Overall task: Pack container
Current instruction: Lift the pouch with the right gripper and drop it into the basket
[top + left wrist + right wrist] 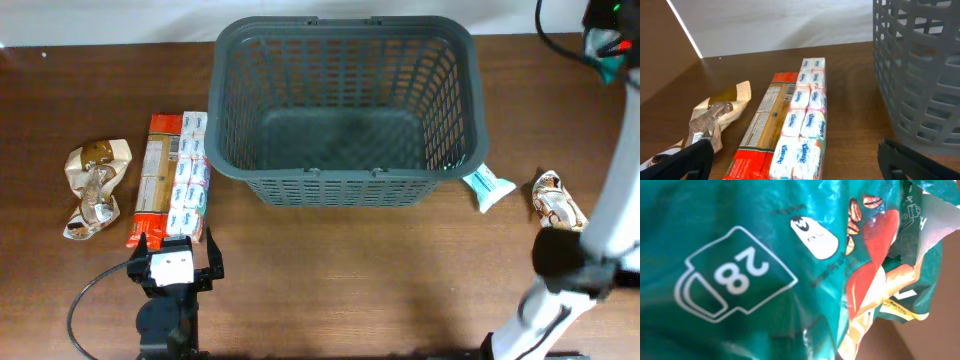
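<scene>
The container point(345, 172), a large dark grey lattice basket, stands at the table's middle back, with nothing showing inside; its wall also shows in the left wrist view point(920, 75). My left gripper point(175, 247) is open and empty just in front of a Kleenex tissue pack point(190, 175) point(802, 125) and a long red packet point(155, 180) point(762, 130). My right gripper point(603, 45) is raised at the far right back, holding a teal coffee packet point(740, 270) that fills the right wrist view and hides the fingers.
A crumpled gold-brown packet point(95, 185) point(715, 117) lies at the far left. A small white-teal packet point(488, 186) lies right of the basket, and another crumpled packet point(558, 203) lies beyond it next to my right arm.
</scene>
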